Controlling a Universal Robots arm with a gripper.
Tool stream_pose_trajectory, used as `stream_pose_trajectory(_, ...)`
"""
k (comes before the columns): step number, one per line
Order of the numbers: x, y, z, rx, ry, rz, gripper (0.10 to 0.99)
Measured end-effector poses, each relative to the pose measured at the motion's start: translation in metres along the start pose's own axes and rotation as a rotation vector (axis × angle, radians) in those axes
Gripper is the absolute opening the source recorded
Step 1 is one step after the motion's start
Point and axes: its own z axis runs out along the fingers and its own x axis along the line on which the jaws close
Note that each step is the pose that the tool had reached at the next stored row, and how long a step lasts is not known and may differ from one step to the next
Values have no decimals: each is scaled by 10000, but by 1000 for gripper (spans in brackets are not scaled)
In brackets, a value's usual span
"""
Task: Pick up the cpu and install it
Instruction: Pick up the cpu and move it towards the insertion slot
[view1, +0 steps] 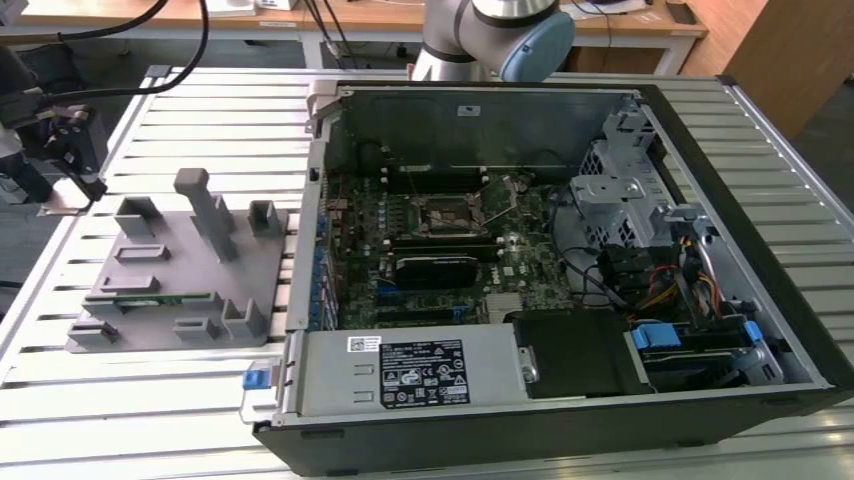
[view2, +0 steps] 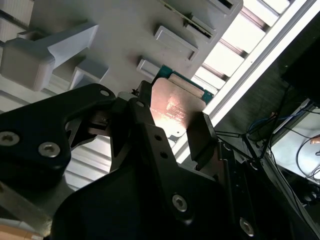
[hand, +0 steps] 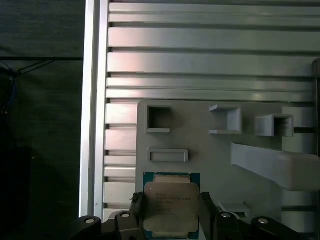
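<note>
The cpu (hand: 171, 204), a small square chip with a silver-grey top and a green edge, sits between my two black fingers, and my gripper (hand: 171, 212) is shut on its opposite sides. In the second wrist view the cpu (view2: 175, 105) is held by the gripper (view2: 172, 125) clear above the grey plastic holder (view2: 125, 35). In the exterior view my gripper (view1: 60, 160) hangs at the far left, beyond the holder (view1: 174, 280). The dark motherboard socket (view1: 447, 212) lies inside the open computer case (view1: 534, 270).
A green memory stick (view1: 154, 298) lies in the holder. The holder's tall post rises to the right of my gripper in the exterior view. The slatted metal table (hand: 210, 65) ends close by at its edge (hand: 90, 125). Cables and drive bays fill the case at the exterior view's right.
</note>
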Motion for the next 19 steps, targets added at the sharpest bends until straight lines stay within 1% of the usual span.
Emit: stream_pose_trajectory(19, 0, 6, -137, 0, 0, 0, 529)
